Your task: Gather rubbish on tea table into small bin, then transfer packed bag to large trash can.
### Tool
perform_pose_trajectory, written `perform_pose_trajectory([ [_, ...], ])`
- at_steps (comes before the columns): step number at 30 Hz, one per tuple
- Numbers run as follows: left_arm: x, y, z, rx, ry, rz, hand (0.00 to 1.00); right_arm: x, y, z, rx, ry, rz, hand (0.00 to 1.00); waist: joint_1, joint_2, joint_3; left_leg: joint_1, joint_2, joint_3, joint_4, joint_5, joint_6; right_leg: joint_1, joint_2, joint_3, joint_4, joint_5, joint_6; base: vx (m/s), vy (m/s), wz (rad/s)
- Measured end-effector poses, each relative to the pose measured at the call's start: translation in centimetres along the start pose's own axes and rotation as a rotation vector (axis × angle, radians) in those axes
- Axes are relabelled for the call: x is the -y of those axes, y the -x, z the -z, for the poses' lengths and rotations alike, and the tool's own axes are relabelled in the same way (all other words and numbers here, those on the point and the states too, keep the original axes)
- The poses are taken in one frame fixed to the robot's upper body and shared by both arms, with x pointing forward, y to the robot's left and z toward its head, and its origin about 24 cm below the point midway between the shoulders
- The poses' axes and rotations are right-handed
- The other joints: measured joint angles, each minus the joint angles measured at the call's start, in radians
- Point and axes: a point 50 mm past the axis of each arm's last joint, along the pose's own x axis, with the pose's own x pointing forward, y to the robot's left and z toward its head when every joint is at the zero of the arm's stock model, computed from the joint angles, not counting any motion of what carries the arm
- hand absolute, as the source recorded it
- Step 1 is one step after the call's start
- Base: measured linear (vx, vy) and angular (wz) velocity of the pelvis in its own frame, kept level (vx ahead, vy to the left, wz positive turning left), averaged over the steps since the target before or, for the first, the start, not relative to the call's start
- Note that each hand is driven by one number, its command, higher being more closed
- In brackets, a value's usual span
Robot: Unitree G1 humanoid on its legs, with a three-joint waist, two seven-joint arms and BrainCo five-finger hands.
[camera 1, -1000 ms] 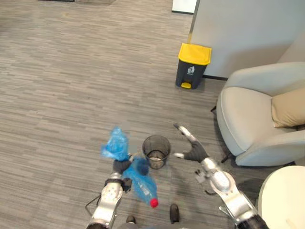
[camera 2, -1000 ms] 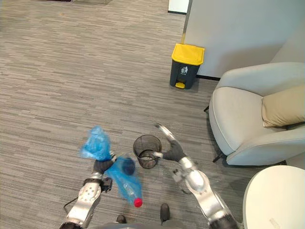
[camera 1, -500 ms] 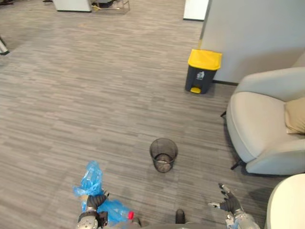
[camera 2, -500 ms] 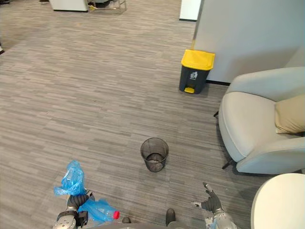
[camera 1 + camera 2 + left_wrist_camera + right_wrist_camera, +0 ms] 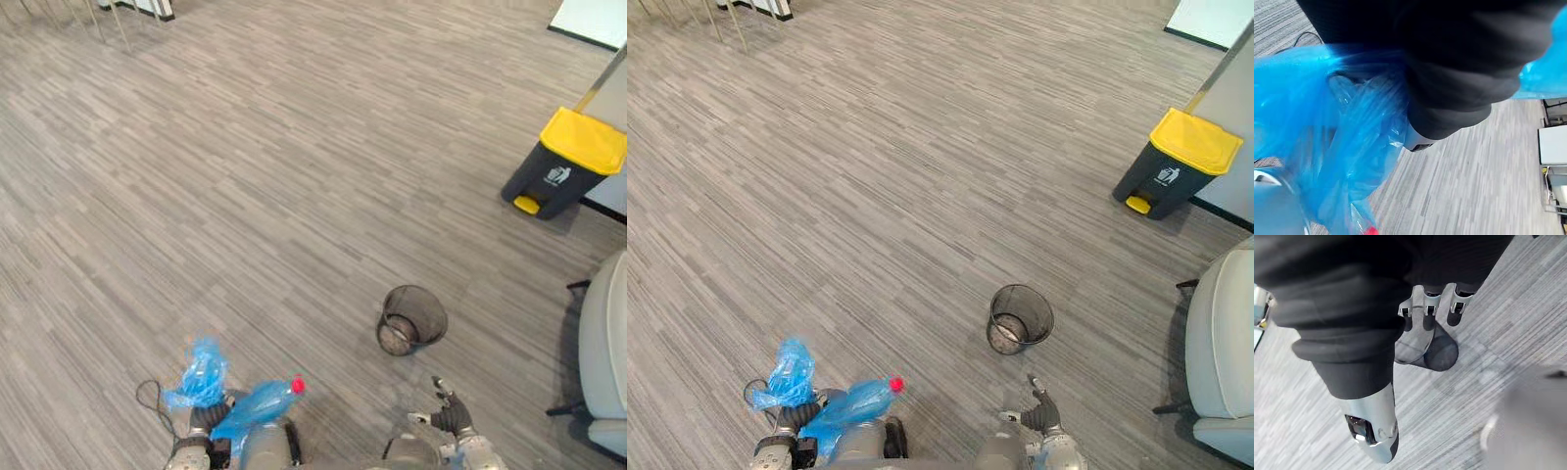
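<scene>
My left hand (image 5: 203,423) sits low at the left, shut on the neck of a blue plastic bag (image 5: 253,408). The bag's gathered top (image 5: 790,370) sticks up above the fist, and a red bottle cap (image 5: 297,385) pokes out of its body. The crumpled blue film (image 5: 1327,147) lies right against the hand in the left wrist view. An open black mesh small bin (image 5: 412,318) stands on the floor to the right. My right hand (image 5: 449,417) is open just short of it, and its fingers (image 5: 1426,309) point toward the bin (image 5: 1431,351). The large yellow-lidded trash can (image 5: 564,163) stands far right.
A pale armchair (image 5: 1219,364) fills the right edge, near the grey wall behind the trash can. Thin metal furniture legs (image 5: 98,15) show at the far top left. Grey wood-pattern floor (image 5: 245,176) stretches between me and the trash can.
The camera has swung left, so the bin, trash can and armchair sit further right. My right hand dropped from the bin's rim to low in view. The left hand lowered the bag.
</scene>
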Motion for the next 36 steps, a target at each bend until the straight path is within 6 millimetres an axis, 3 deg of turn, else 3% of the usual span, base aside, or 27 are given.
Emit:
perform_pose_trajectory([
  [3,0.0,-1.0,-1.4,0.042,-0.004,0.001,1.00,0.1,-0.1,0.2,-0.015,-0.022,0.006,0.00,-0.027,-0.007,0.005,0.042,-0.035,-0.007,-0.058,-0.015,-0.007,-0.080,0.060,-0.080,-0.195,-0.004,-0.012,0.35,-0.004,0.28],
  [5,0.0,-1.5,-2.2,0.065,-0.004,0.000,1.00,0.2,-0.5,0.1,-0.019,-0.029,0.006,0.00,-0.037,0.003,0.011,0.073,-0.042,-0.012,-0.072,-0.028,-0.021,-0.093,0.102,-0.120,-0.399,0.049,-0.038,0.54,-0.050,0.32],
  [7,-0.2,-1.7,-2.1,0.058,0.003,-0.011,1.00,0.2,-0.5,0.4,-0.034,-0.027,0.005,0.00,-0.050,0.005,-0.002,0.139,-0.040,-0.033,-0.106,-0.051,-0.056,-0.082,0.124,-0.127,-0.442,0.150,-0.125,0.54,-0.093,0.43],
  [8,0.2,-1.7,-2.0,0.052,0.026,-0.013,1.00,0.5,-0.4,0.1,-0.022,-0.031,0.017,0.00,-0.056,0.021,-0.007,0.170,-0.012,-0.040,-0.083,-0.043,-0.096,-0.050,0.143,-0.150,-0.424,0.164,-0.180,0.60,-0.120,0.39],
  [9,0.3,-1.7,-1.9,0.050,0.037,-0.017,1.00,0.9,-0.5,-0.2,-0.007,-0.033,0.031,0.00,-0.051,0.041,-0.002,0.161,0.026,-0.042,-0.020,-0.037,-0.113,-0.030,0.160,-0.166,-0.409,0.145,-0.190,0.88,-0.199,0.20],
  [10,0.5,-1.6,-1.9,0.050,0.062,-0.025,1.00,1.3,-0.5,-0.9,0.025,-0.030,0.044,0.00,-0.050,0.061,0.009,0.109,0.082,-0.044,0.175,0.016,-0.113,0.022,0.185,-0.189,-0.392,0.107,-0.217,0.82,-0.262,-0.06],
  [11,1.0,-1.3,-1.5,0.036,0.091,-0.029,1.00,1.7,-0.5,-1.4,0.049,-0.020,0.051,0.00,-0.046,0.071,0.013,0.025,0.138,-0.071,0.408,0.182,-0.056,0.095,0.232,-0.182,-0.410,0.078,-0.232,0.68,-0.228,-0.23],
  [12,1.2,-1.0,-1.2,0.030,0.104,-0.029,1.00,2.0,-0.4,-1.7,0.065,-0.015,0.057,0.00,-0.036,0.076,0.012,-0.013,0.168,-0.089,0.514,0.281,-0.039,0.141,0.247,-0.165,-0.442,0.071,-0.236,0.66,-0.147,-0.78],
  [13,1.6,-0.8,-1.3,0.036,0.117,-0.024,1.00,2.0,-0.5,-2.4,0.097,-0.023,0.065,0.00,-0.006,0.069,0.014,-0.092,0.176,-0.116,0.694,0.224,-0.035,0.212,0.283,-0.088,-0.495,0.048,-0.241,0.64,-0.039,-1.29],
  [14,1.8,-0.8,-1.4,0.039,0.121,-0.020,1.00,2.4,-0.7,-3.1,0.120,-0.037,0.079,0.00,0.028,0.056,0.017,-0.165,0.158,-0.117,0.763,0.155,-0.029,0.266,0.298,-0.019,-0.536,0.038,-0.244,0.76,-0.036,-1.44],
  [17,1.8,-0.7,-1.7,0.053,0.124,-0.020,1.00,1.9,-0.9,-3.9,0.146,-0.059,0.087,0.00,0.076,0.021,0.028,-0.292,0.070,-0.139,0.607,0.062,0.022,0.394,0.300,0.157,-0.630,0.028,-0.247,0.59,0.070,-1.55],
  [18,1.9,-0.7,-1.7,0.056,0.127,-0.019,1.00,1.9,-1.0,-4.0,0.150,-0.060,0.088,0.00,0.086,0.021,0.028,-0.312,0.051,-0.157,0.540,0.052,0.007,0.410,0.297,0.190,-0.633,0.021,-0.239,0.55,0.193,-1.82],
  [20,2.0,-0.6,-1.9,0.070,0.134,-0.019,1.00,2.3,-1.1,-4.3,0.160,-0.058,0.099,0.00,0.112,0.027,0.022,-0.325,-0.011,-0.266,0.234,0.070,-0.054,0.431,0.283,0.276,-0.616,-0.046,-0.178,0.47,0.255,-1.81],
  [21,2.1,-0.5,-1.7,0.064,0.146,-0.027,1.00,2.9,-1.4,-4.2,0.151,-0.063,0.122,0.00,0.114,0.057,0.015,-0.307,-0.006,-0.355,0.042,0.151,-0.058,0.439,0.301,0.339,-0.587,-0.107,-0.143,0.53,0.352,-1.51],
  [22,1.4,-0.9,-1.7,0.057,0.131,-0.041,1.00,2.2,-1.7,-3.7,0.111,-0.086,0.114,0.00,0.088,0.008,-0.004,-0.287,-0.025,-0.296,0.065,0.090,-0.067,0.422,0.261,0.392,-0.548,-0.131,-0.127,0.53,0.348,-1.29],
  [23,1.1,-0.9,-1.9,0.067,0.129,-0.050,1.00,2.1,-1.6,-3.5,0.102,-0.082,0.109,0.00,0.084,-0.004,-0.017,-0.284,-0.035,-0.284,0.079,0.059,-0.063,0.409,0.242,0.420,-0.530,-0.129,-0.118,0.75,0.411,-1.37],
  [24,0.5,-0.8,-2.4,0.094,0.126,-0.065,1.00,2.3,-1.3,-2.9,0.087,-0.078,0.114,0.00,0.086,-0.022,-0.029,-0.231,-0.023,-0.189,0.125,-0.031,-0.030,0.389,0.221,0.450,-0.424,-0.143,-0.038,0.54,0.270,-1.20],
  [25,0.4,-0.8,-2.4,0.094,0.124,-0.068,1.00,2.3,-1.3,-2.9,0.087,-0.078,0.114,0.00,0.086,-0.022,-0.029,-0.218,-0.021,-0.174,0.129,-0.041,-0.020,0.381,0.218,0.444,-0.394,-0.141,-0.021,0.62,0.312,-1.65],
  [26,0.3,-0.5,-2.2,0.090,0.121,-0.070,1.00,2.1,-1.4,-3.1,0.093,-0.074,0.106,0.00,0.084,-0.017,-0.026,-0.144,-0.005,-0.114,0.126,-0.082,0.006,0.324,0.206,0.404,-0.233,-0.110,0.121,0.29,0.149,-1.08],
  [27,0.2,-0.4,-2.1,0.088,0.115,-0.068,1.00,2.0,-1.4,-3.2,0.097,-0.073,0.102,0.00,0.081,-0.011,-0.023,-0.109,-0.002,-0.094,0.114,-0.099,0.014,0.279,0.194,0.370,-0.140,-0.093,0.187,0.46,0.239,-1.34],
  [28,0.1,-0.6,-2.4,0.097,0.095,-0.062,1.00,1.8,-1.5,-3.4,0.102,-0.070,0.094,0.00,0.076,-0.002,-0.018,-0.045,0.002,-0.056,0.084,-0.123,0.019,0.191,0.171,0.294,0.015,-0.084,0.176,0.45,0.179,-0.87],
  [29,-0.1,-0.8,-2.7,0.108,0.078,-0.063,1.00,1.8,-1.5,-3.3,0.095,-0.064,0.092,0.00,0.055,-0.004,-0.019,0.009,0.004,-0.037,0.048,-0.135,0.026,0.112,0.140,0.175,0.092,-0.095,0.123,0.44,0.130,-0.63],
  [31,-0.6,-1.0,-3.0,0.115,0.069,-0.079,1.00,1.7,-1.8,-3.8,0.106,-0.040,0.088,0.00,0.032,-0.003,-0.018,0.095,0.012,0.002,-0.029,-0.137,0.030,0.004,0.118,0.036,0.094,-0.131,0.017,0.50,0.030,-0.46],
  [33,-1.0,-1.3,-2.7,0.101,0.059,-0.087,1.00,2.0,-2.5,-4.4,0.110,-0.020,0.086,0.00,0.023,0.020,-0.004,0.182,0.033,0.015,-0.099,-0.132,0.023,-0.076,0.130,-0.098,-0.059,-0.124,-0.032,0.57,0.023,-0.52],
  [34,-1.0,-1.6,-2.7,0.090,0.058,-0.085,1.00,2.3,-2.7,-4.2,0.094,-0.010,0.091,0.00,0.021,0.024,-0.001,0.230,0.035,0.022,-0.130,-0.118,-0.002,-0.121,0.146,-0.162,-0.209,-0.070,-0.074,0.77,-0.015,-0.22],
  [35,-1.5,-1.8,-2.6,0.081,0.043,-0.093,1.00,2.6,-2.7,-3.8,0.078,-0.004,0.096,0.00,0.018,0.012,-0.007,0.267,0.019,0.011,-0.143,-0.105,-0.026,-0.135,0.170,-0.181,-0.369,0.038,-0.105,0.79,-0.046,-0.06],
  [36,-1.7,-1.7,-2.4,0.073,0.043,-0.098,1.00,2.7,-2.5,-3.4,0.065,0.000,0.099,0.00,0.014,0.008,-0.010,0.291,0.011,-0.003,-0.141,-0.104,-0.026,-0.134,0.183,-0.179,-0.426,0.119,-0.141,0.85,-0.079,0.10],
])
